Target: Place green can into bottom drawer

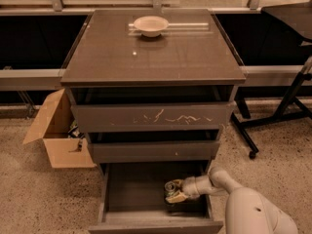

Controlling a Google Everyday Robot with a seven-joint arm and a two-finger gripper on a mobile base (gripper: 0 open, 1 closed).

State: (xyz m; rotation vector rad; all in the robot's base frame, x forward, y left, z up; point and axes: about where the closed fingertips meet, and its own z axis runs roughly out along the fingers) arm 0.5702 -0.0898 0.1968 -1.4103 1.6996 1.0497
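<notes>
The bottom drawer [122, 217] of the dark grey-brown cabinet is pulled out, its box-like inside open to view. The green can [171, 187] stands upright inside it at the right, silver top showing. My gripper [174, 192] reaches in from the right on the white arm [214, 180] and its fingers sit around the can. The can's lower part is hidden by the fingers.
A shallow white bowl [150, 25] sits on the cabinet top [151, 57]. The scratched top drawer [151, 117] and middle drawer [151, 150] are slightly open. An open cardboard box [56, 133] stands on the floor at left. A black stand leg with caster [251, 145] is at right.
</notes>
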